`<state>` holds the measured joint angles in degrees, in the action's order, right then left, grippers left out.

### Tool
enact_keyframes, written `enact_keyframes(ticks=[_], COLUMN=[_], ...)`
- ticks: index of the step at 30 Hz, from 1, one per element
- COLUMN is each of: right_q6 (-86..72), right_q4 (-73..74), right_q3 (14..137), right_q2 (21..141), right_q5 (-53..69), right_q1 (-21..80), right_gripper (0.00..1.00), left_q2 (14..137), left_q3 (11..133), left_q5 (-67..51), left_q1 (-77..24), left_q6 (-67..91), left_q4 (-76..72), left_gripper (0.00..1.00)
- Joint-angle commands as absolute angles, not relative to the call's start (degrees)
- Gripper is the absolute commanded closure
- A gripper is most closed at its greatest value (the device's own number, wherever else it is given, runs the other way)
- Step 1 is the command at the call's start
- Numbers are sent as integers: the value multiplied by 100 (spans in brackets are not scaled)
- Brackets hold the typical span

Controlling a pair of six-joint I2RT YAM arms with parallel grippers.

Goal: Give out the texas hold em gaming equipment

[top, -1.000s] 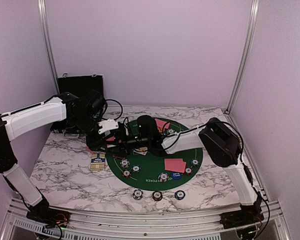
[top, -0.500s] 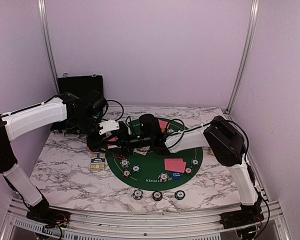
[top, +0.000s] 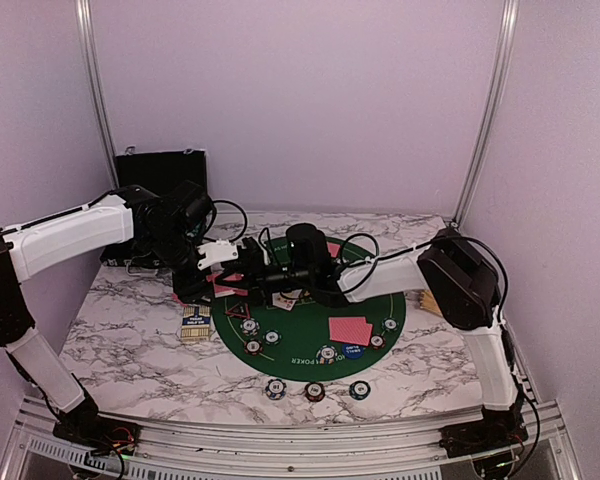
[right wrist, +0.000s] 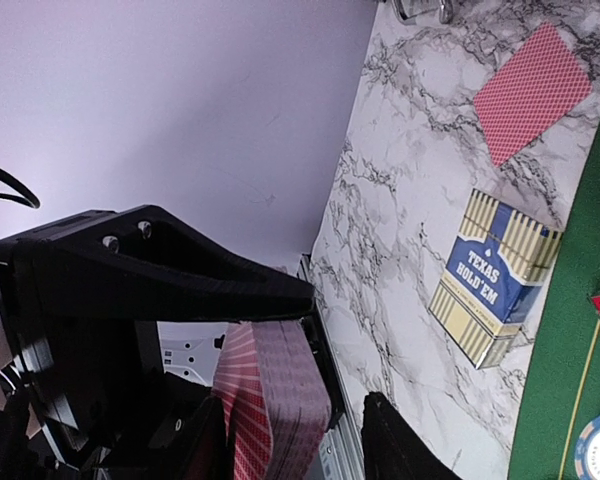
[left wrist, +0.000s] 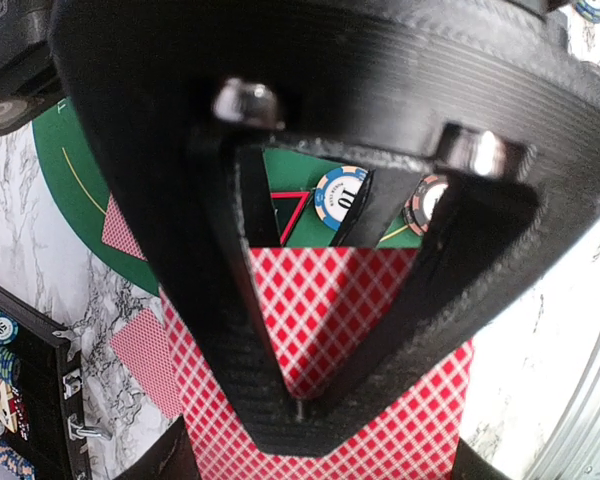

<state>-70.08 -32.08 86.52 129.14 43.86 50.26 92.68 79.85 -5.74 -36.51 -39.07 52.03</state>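
At centre-left of the overhead view, above the left edge of the green mat [top: 302, 346], the left gripper [top: 223, 276] is clamped on a deck of red-backed playing cards [left wrist: 330, 300], while the right gripper [top: 254, 283] faces it, jaws apart astride the deck's edge.

Arms [top: 65, 235] wear white shells over black joints, looping black cables [top: 238, 208] (two silver screws [left wrist: 248, 103] by the jaws).
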Motion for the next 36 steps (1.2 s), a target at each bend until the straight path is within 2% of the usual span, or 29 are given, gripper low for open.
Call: enact_keyframes(ticks=[1,12,22,36], right_q6=[-7027,-7095,-6994,-6960], right_q4=[-3070,-3159,-3042,-3070], right_q3=[8519,8486,8360,8183], right_q2=[12747,12718,12631,12444], right_q5=[4400,4524,4517,4621], right_q1=[4960,4949,4912,4825], right_gripper=[56,63,56,72], left_q2=[9184,9167,9141,9184], left_q3=[8018,7982,7937,7927], left_q5=[-559,-521,-493,-482], left_q1=[-3639,-3639,-3637,-3639], left_q6=[-3946,-3959,-3973,-3973], left_q4=[5238,5208,5193,5194], left_gripper=[100,100,100,100])
